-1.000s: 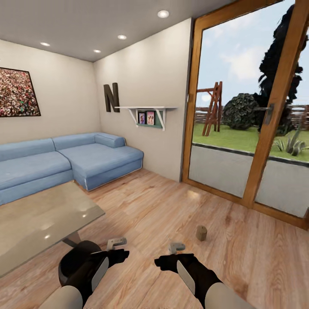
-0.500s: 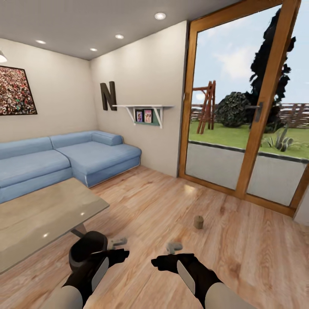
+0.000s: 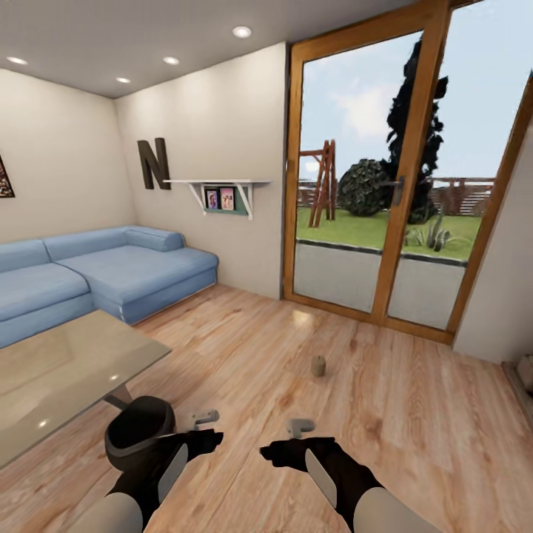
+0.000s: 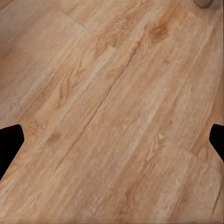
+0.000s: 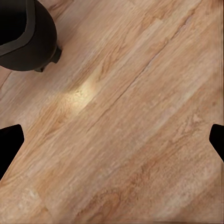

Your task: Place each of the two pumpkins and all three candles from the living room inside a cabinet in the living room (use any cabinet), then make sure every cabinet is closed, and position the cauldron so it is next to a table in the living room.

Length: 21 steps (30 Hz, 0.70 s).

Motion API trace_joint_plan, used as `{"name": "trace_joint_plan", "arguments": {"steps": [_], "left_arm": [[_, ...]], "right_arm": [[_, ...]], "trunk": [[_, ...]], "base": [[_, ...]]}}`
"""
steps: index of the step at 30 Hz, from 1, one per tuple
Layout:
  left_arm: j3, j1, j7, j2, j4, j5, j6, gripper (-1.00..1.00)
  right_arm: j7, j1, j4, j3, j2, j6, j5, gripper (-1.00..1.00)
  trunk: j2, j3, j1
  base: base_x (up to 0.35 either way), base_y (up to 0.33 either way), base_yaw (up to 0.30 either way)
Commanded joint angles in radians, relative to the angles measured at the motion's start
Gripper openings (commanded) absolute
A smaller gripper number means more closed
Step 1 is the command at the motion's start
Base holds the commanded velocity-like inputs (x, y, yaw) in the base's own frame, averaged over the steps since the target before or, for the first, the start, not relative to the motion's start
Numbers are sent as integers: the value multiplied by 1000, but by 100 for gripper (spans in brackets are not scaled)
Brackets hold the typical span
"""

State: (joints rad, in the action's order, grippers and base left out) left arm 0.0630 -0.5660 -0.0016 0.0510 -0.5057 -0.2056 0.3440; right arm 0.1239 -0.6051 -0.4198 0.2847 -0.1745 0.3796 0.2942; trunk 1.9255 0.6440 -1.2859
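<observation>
A small tan candle (image 3: 318,366) stands upright on the wood floor, ahead of my right gripper (image 3: 300,426) and apart from it. Its rim also shows as the candle (image 4: 203,2) in the left wrist view. The black cauldron (image 3: 139,437) sits on the floor beside the glass table (image 3: 59,366), partly behind my left arm; the right wrist view shows the cauldron (image 5: 23,37) too. My left gripper (image 3: 205,418) hangs over bare floor. Both grippers are open, fingertips (image 4: 9,140) spread wide with nothing between them. The pumpkins and the cabinet are out of view.
A blue corner sofa (image 3: 111,270) lines the far left walls. A white wall shelf (image 3: 218,185) hangs above it. Wood-framed glass doors (image 3: 385,222) stand ahead to the right. Open floor lies between the table and the doors.
The whole picture has slid left, so the camera has turned to the right. The arms keep their place in the view and both grippers stay open.
</observation>
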Motion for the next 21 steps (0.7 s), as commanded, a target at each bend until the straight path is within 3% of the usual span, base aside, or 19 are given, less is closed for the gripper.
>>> {"name": "trace_joint_plan", "arguments": {"steps": [1,11,21], "left_arm": [[4,0,2,-1,-2,-9,5,100],[5,0,2,-2,-2,-9,4,100],[5,0,3,-2,-2,-8,4,100]], "right_arm": [[0,-1,-1,2,0,4,2,100],[0,-1,-1,2,0,2,2,100],[0,-1,-1,2,0,2,2,100]], "trunk": [[1,1,0],[1,-3,0],[1,-9,0]], "base": [[-44,31,-287],[-24,10,-288],[-247,126,-288]]}}
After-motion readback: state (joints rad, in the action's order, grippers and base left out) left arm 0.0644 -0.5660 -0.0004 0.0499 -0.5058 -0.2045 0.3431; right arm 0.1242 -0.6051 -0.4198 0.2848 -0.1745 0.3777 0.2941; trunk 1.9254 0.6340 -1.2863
